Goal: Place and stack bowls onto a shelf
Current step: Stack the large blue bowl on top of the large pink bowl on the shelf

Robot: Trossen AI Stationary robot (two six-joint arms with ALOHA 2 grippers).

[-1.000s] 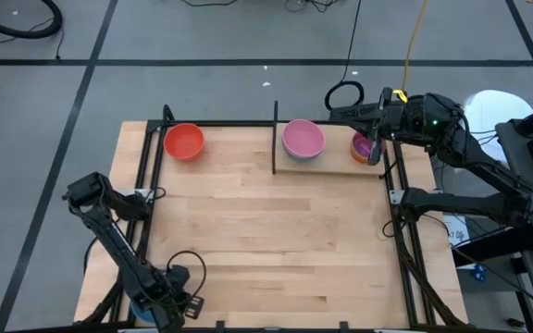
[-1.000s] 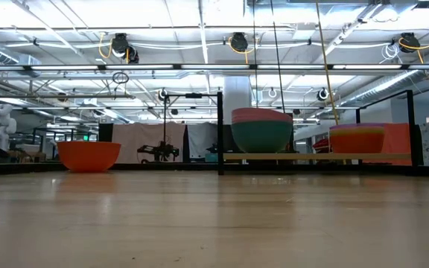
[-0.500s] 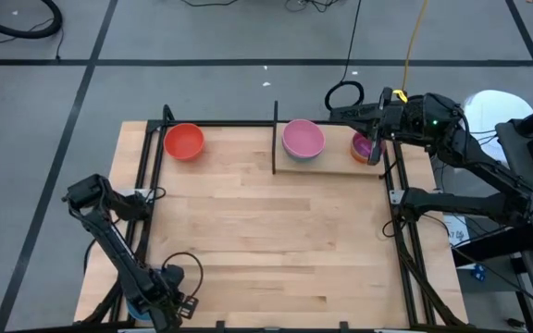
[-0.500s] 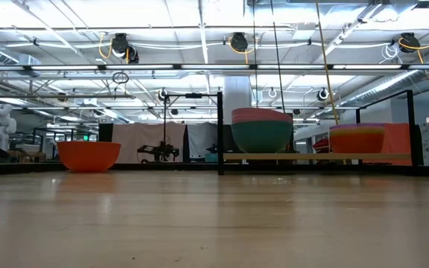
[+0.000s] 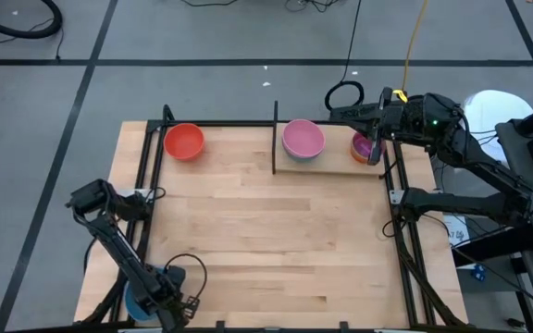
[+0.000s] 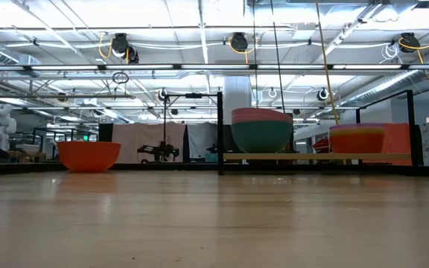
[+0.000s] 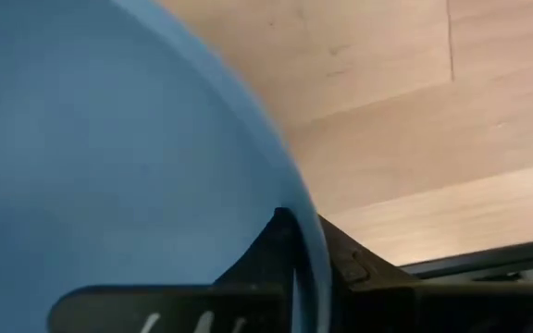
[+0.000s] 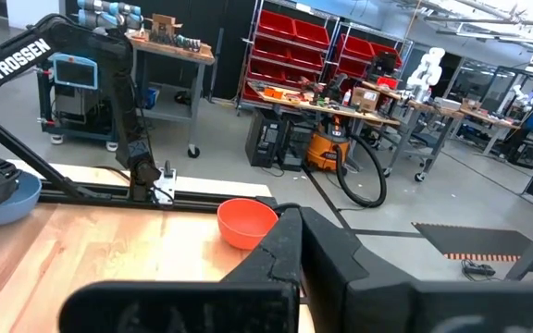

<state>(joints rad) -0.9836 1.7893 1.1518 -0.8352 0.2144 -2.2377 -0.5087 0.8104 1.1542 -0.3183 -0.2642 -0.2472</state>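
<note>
- Blue bowl: located at the near-left corner of the table, at the table edge. In the left wrist view its rim passes between the two dark fingers, one inside the bowl and one outside.
- Left gripper: positioned over the blue bowl at that corner, fingers drawn narrow and clamped on the bowl's rim.
- Red-orange bowl: stands alone on the tabletop at the far-left corner, well apart from both grippers.
- Shelf: set along the far edge of the table, with a tall black post at its left end.
- Pink bowl: top of a stack just right of the post; the low view shows a teal bowl beneath it.
- Small-bowl stack: at the right end of the shelf, purple on top, orange bands below.
- Right gripper: fingers fully closed, holding nothing, held high over the table, well above the shelf and the small-bowl stack.
</note>
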